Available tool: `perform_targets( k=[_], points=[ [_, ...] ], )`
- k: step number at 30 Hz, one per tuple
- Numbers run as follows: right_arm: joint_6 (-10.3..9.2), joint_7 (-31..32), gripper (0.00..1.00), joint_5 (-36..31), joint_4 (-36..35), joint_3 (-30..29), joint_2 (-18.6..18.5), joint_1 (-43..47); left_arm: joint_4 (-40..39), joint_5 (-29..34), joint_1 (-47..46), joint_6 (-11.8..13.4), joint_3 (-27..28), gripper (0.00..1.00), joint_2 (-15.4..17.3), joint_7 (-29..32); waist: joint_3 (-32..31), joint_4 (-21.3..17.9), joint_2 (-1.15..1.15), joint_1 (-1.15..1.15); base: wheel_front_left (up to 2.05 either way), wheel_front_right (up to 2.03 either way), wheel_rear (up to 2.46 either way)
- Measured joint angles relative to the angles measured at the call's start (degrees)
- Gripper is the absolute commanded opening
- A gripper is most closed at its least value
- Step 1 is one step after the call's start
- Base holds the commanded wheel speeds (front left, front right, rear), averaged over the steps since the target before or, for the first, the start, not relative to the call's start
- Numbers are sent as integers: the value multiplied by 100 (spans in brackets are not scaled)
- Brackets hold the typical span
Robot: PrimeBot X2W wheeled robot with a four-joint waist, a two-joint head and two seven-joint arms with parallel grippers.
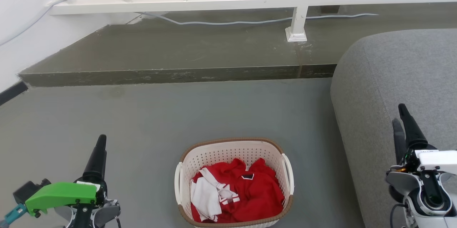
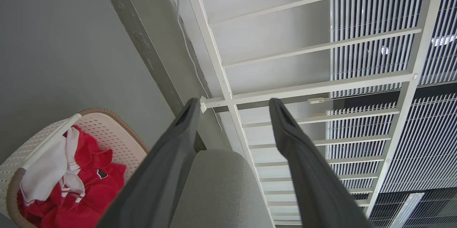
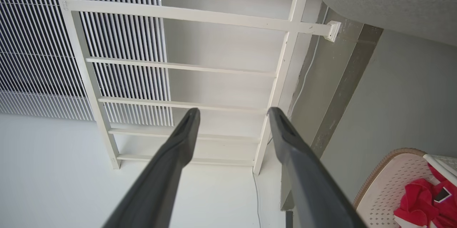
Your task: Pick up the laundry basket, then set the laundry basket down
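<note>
The laundry basket (image 1: 228, 153) stands on the grey floor at the bottom centre of the head view. It is cream-white and perforated, with a brown rim and white loop handles on both sides. Red and white clothes (image 1: 246, 192) lie inside it. My left gripper (image 1: 100, 149) hovers to the left of the basket, apart from it, fingers pointing away from me. In the left wrist view my left gripper (image 2: 234, 103) is open and holds nothing, with the basket (image 2: 107, 130) at lower left. My right gripper (image 1: 400, 115) is over the sofa's edge, right of the basket. My right gripper (image 3: 234, 111) is open too, with the basket (image 3: 387, 188) at lower right.
A grey sofa (image 1: 403, 74) fills the right side, close to the basket. Beyond the floor a raised concrete step (image 1: 178, 49) carries a white railing (image 1: 298, 10) and a pale cable (image 1: 250, 22). A white wall (image 1: 21, 24) closes the left.
</note>
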Motion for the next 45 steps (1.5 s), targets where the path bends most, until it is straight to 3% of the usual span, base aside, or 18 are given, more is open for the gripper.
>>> perform_targets(
  k=[13, 23, 45],
  points=[
    [-12, -257, 100, -1303, -133, 320, -374, 4, -99, 1266, -72, 130, -356, 100, 211, -204, -21, -6, 0, 0, 0, 0, 0],
    [-229, -460, 100, -2314, -245, 557, -568, 5, -291, 2488, -219, 424, -644, 100, 294, -401, -31, -16, 0, 0, 0, 0, 0],
    [-459, -815, 100, -3907, -442, 967, -713, 61, -388, 4239, -240, 742, -1167, 100, 310, -748, -53, -33, 0, 0, 0, 0, 0]
  ],
)
